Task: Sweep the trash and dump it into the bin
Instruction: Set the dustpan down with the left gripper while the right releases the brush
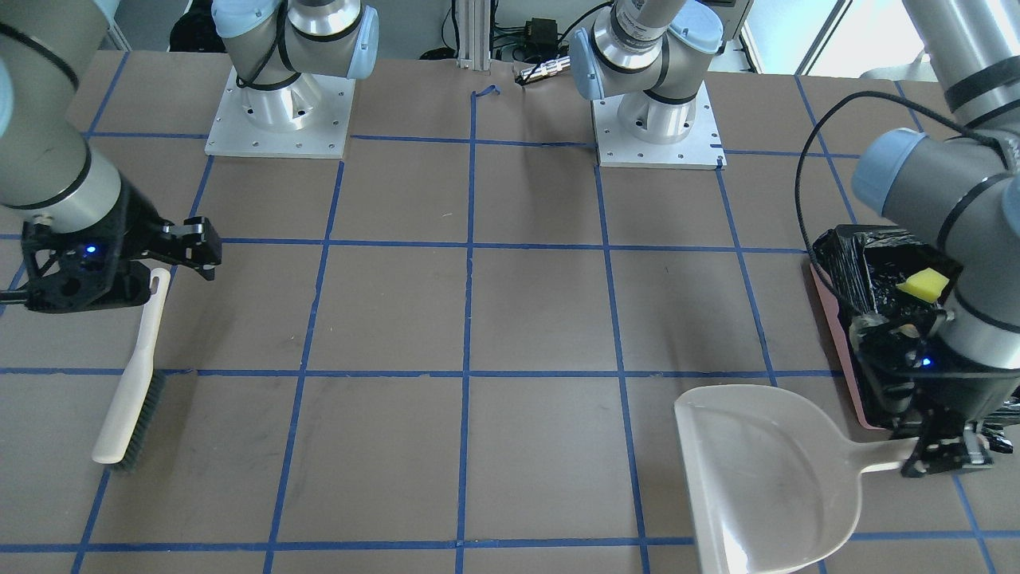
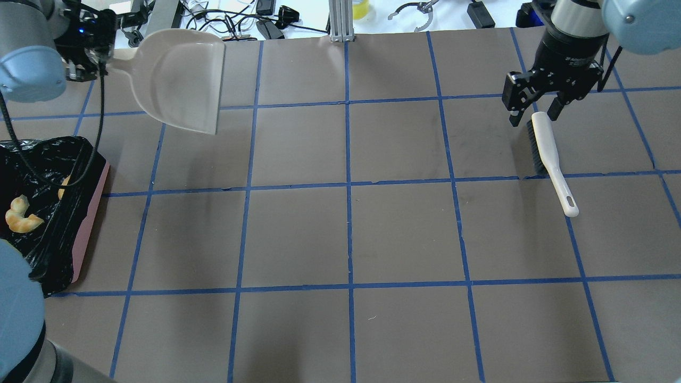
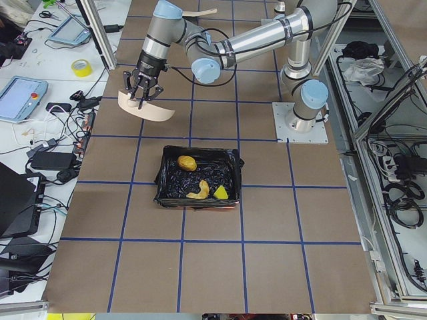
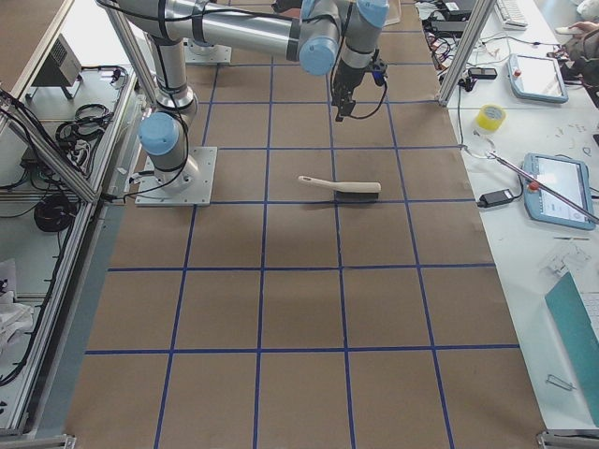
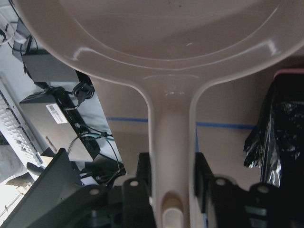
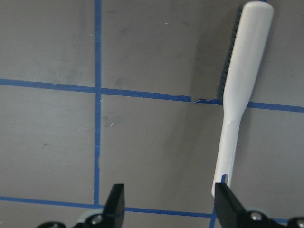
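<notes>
The bin (image 2: pixel 90 213), pink with a black bag, stands at the table's left end. All three trash pieces lie inside it: the bun (image 3: pixel 187 162), the striped croissant (image 2: pixel 21 215) and the yellow wedge (image 1: pixel 924 285). My left gripper (image 2: pixel 88 45) is shut on the handle of the beige dustpan (image 2: pixel 181 80), beyond the bin; the wrist view shows its fingers (image 5: pixel 145 175) clamped on the handle. The pan is empty. My right gripper (image 2: pixel 534 103) is open, high above the handle end of the white brush (image 2: pixel 550 154), which lies flat on the table.
Blue tape lines grid the brown table. The two arm bases (image 1: pixel 279 119) stand on metal plates at the robot's side. Cables, tablets and a yellow tape roll (image 3: pixel 81 67) lie beyond the far table edge.
</notes>
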You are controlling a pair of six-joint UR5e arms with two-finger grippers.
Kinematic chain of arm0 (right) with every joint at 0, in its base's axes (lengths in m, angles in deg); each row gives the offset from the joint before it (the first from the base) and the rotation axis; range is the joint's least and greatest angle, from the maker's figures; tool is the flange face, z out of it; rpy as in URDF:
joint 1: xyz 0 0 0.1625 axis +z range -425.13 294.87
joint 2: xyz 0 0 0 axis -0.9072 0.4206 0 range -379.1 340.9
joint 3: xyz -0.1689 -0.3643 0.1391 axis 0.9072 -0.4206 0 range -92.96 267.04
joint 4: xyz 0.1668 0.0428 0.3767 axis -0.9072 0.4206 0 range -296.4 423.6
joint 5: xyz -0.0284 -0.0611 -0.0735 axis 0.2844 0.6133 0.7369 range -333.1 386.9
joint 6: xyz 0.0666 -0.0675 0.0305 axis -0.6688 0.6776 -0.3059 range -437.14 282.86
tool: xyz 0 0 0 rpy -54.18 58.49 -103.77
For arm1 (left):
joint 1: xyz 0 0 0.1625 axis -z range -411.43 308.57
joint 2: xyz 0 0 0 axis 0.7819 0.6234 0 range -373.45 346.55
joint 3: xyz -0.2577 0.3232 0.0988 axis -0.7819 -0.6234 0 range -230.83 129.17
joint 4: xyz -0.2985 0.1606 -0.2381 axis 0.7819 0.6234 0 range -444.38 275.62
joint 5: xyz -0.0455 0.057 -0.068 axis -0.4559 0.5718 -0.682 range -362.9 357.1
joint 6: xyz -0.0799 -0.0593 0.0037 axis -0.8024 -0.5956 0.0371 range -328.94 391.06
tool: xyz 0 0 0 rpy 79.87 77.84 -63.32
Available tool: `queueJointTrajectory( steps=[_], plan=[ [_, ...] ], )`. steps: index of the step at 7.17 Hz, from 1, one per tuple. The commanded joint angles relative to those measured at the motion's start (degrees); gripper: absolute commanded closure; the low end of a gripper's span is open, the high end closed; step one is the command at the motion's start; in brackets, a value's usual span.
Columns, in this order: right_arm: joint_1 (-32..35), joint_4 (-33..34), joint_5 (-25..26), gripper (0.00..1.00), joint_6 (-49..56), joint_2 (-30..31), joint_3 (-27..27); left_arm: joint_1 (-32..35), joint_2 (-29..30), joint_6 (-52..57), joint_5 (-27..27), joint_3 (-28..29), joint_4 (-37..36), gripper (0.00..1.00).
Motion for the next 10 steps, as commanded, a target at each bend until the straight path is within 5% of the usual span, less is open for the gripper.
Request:
queueJointTrajectory(
  steps=[1, 3, 8, 9, 10],
  plan=[
    [6.4, -2.4, -0.5, 0.27, -4.8, 4.3, -1.4, 2.3, 6.5, -4.7, -5.0, -0.3, 1.4, 1.0],
    [7.6, -2.7, -0.4, 0.27, -5.4, 6.4, -0.6, 3.0, 7.8, -4.6, -4.2, -0.6, 7.1, 1.0],
    [7.2, -2.7, -0.3, 0.24, -5.3, 6.8, -0.5, 3.7, 8.8, -5.9, -2.8, -2.0, 7.0, 1.0],
    [7.2, -2.6, -0.3, 0.24, -5.3, 6.8, -0.4, 3.9, 8.8, -6.6, -1.4, -2.7, 6.6, 0.23],
    [7.2, -2.4, -0.3, 0.24, -5.3, 6.8, -0.4, 4.1, 8.3, -8.9, -1.2, -3.5, 6.5, 0.0]
  ],
)
